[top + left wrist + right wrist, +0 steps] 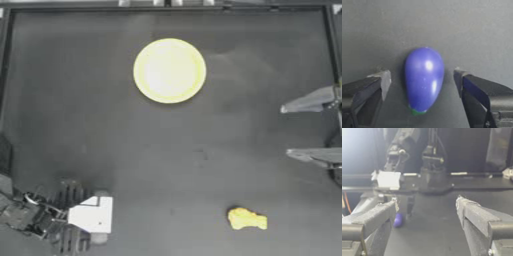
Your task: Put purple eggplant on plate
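The purple eggplant (424,80) lies on the dark table, glossy blue-purple with a small green tip. My left gripper (421,76) is open around it, one jaw on each side and neither touching it. In the top view the left gripper (97,215) is at the near left corner and its white wrist block hides the eggplant. From across the table the eggplant (398,220) shows under the left arm. The pale yellow plate (169,70) lies far off at the back centre, with nothing on it. My right gripper (297,129) waits open at the right edge.
A small lumpy yellow object (247,219) lies near the front, right of centre. A raised rim (167,9) runs along the table's back edge. Dark bare table lies between the left gripper and the plate.
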Tool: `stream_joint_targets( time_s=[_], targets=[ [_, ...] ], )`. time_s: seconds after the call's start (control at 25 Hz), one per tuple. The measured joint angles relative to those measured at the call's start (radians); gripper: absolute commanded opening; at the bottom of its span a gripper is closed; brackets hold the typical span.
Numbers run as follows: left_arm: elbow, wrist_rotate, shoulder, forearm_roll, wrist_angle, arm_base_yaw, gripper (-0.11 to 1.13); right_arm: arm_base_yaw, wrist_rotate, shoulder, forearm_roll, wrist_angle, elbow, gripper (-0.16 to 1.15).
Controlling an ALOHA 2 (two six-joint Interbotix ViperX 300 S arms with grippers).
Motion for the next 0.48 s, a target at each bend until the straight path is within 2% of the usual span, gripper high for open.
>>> stream_joint_targets(
  time_s=[0.08,0.16,0.32,0.4,0.48],
  targets=[
    [0.000,-0.002,0.006,0.000,-0.015,0.000,0.98,-0.002,0.000,0.002,0.000,-0.002,0.000,0.99],
    [0.000,-0.002,0.011,-0.006,-0.021,0.002,0.89,-0.002,0.000,0.000,0.000,-0.005,0.000,0.99],
    [-0.002,-0.002,0.012,-0.031,-0.025,0.008,0.49,-0.002,0.000,0.002,0.000,-0.005,0.000,0.99],
    [-0.005,0.000,0.012,-0.035,-0.025,0.009,0.34,0.000,0.000,0.000,0.000,-0.005,0.000,0.99],
    [-0.006,0.002,0.014,-0.037,-0.026,0.011,0.35,-0.002,0.000,0.002,0.000,-0.005,0.000,0.99]
  ],
)
